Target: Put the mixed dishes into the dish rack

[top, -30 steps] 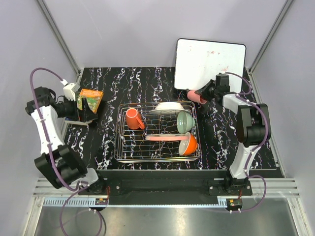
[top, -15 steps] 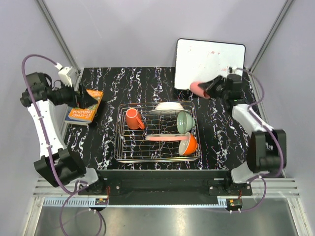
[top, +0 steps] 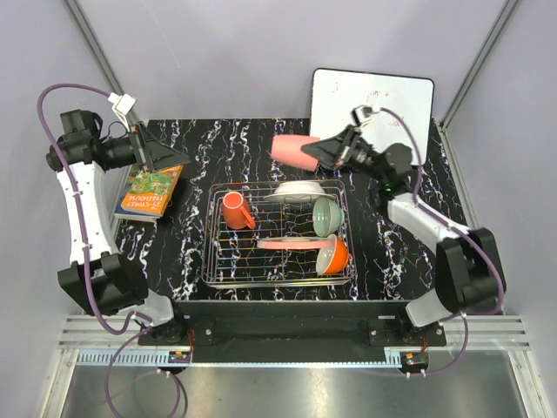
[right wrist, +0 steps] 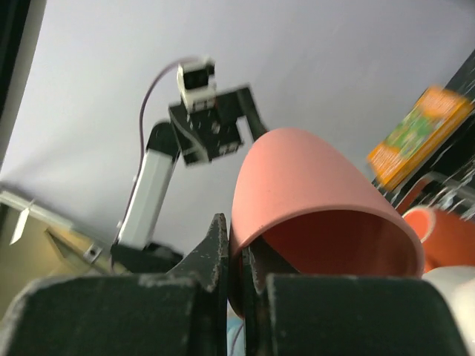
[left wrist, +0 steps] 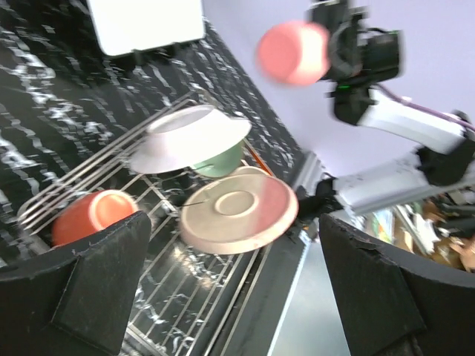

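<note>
Right gripper (top: 318,157) pinches the rim of the small pink cup (top: 294,150), aloft near the rectangular silver wire dish rack's (top: 235,261) far side; left gripper (top: 165,155) spread wide, empty.

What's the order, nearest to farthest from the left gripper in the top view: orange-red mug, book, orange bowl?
1. Book: right next to the left gripper, on the table left of the rack.
2. Mug: in the rack's left end, toward the back.
3. Orange bowl: in the rack's right end, toward the front, clearly the farthest.
</note>
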{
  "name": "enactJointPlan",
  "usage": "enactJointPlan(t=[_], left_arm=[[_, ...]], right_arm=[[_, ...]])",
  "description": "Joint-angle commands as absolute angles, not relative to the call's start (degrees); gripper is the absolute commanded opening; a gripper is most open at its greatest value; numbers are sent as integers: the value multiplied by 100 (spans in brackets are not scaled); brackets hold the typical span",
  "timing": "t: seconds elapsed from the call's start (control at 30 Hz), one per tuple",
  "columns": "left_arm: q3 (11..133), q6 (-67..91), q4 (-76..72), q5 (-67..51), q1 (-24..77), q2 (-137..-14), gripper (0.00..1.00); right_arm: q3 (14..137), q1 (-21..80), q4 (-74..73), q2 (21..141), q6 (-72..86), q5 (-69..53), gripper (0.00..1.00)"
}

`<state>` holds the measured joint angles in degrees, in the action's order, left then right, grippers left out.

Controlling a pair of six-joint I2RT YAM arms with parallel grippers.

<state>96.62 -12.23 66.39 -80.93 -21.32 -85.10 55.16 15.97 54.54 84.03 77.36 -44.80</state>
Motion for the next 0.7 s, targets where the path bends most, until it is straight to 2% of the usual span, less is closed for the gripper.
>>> enactJointPlan(t=[0.0, 0.27, 0.43, 0.57, 0.67], left_arm=[[9616, -923, 6583, -9247, -1986, -8385, 99], [9072, -423, 6241, -8288, -1951, -8069, 99], [8438, -420, 6362, -9543, -2126, -7272, 99], [7797, 234, 6233, -9642, -2557, -7031, 99], [7287, 1918, 4260, -9642, -2629, -6926, 99]], right_arm=[[6142, 2205, 6723, 9094, 8454, -5123, 0], [7522, 3023, 7418, 10502, 9192, -5300, 0], [7884, 3094, 7279, 10767, 9203, -5405, 0], [7875, 3102, 6111, 10363, 8125, -5554, 0], [7893, 3102, 5442, 10099, 7587, -5572, 0]])
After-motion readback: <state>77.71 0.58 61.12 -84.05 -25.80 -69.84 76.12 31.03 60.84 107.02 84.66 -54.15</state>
